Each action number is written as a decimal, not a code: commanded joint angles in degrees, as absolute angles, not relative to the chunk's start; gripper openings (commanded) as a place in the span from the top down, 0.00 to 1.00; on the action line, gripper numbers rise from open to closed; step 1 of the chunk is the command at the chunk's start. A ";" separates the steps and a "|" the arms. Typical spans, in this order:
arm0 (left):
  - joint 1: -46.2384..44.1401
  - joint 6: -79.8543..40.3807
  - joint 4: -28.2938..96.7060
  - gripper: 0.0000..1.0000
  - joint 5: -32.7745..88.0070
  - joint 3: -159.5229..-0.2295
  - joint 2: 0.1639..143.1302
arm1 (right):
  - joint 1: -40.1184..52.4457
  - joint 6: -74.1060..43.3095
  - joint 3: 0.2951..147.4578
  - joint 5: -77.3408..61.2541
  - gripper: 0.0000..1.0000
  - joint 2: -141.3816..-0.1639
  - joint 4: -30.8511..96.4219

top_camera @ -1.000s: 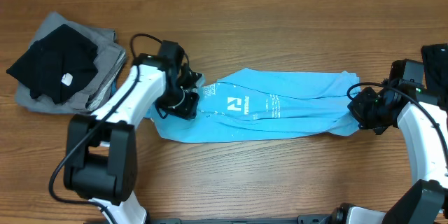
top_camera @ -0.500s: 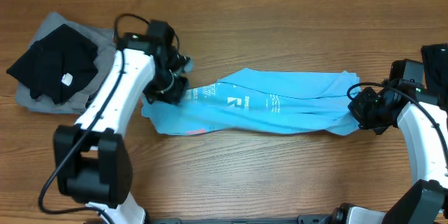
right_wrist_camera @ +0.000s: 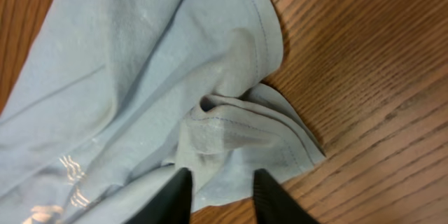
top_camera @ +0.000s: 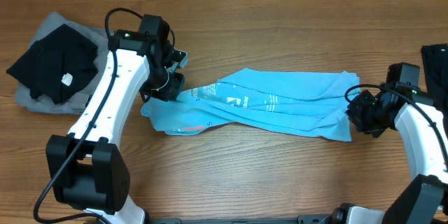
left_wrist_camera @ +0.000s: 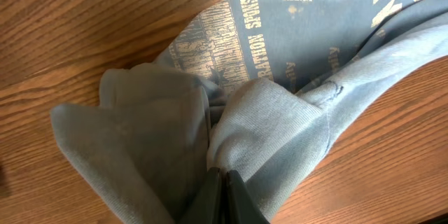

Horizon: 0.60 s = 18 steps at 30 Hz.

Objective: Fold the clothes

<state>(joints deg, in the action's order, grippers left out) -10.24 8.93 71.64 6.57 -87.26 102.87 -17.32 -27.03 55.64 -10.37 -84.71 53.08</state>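
Jaws: my left gripper (left_wrist_camera: pixel 222 178) is clamped on the bunched end of the T-shirt (top_camera: pixel 280 101); my right gripper (right_wrist_camera: pixel 220 194) stands apart, nothing between its fingers.

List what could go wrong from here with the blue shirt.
1. The left fingers are shut on a bunched wad of the shirt; some layers may slip out.
2. The right fingers stand open at the far hem, so a pull from the left may drag the twisted shirt along instead of flattening it.
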 commanded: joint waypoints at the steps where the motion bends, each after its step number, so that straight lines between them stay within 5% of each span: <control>1: -10.20 7.35 71.79 0.96 5.87 -88.27 101.86 | -17.65 -26.63 54.92 -11.27 0.59 -84.90 52.38; 11: -10.20 7.25 71.77 0.96 6.04 -88.27 101.86 | -12.67 -28.86 47.88 -14.76 0.36 -85.06 41.60; 18: -10.20 7.22 71.77 0.96 6.04 -88.27 101.86 | -11.97 -30.50 47.20 -10.52 0.45 -86.35 40.38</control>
<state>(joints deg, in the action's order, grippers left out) -10.24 7.86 71.61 6.57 -87.26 102.87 -12.23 -29.45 47.68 -13.02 -85.25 40.62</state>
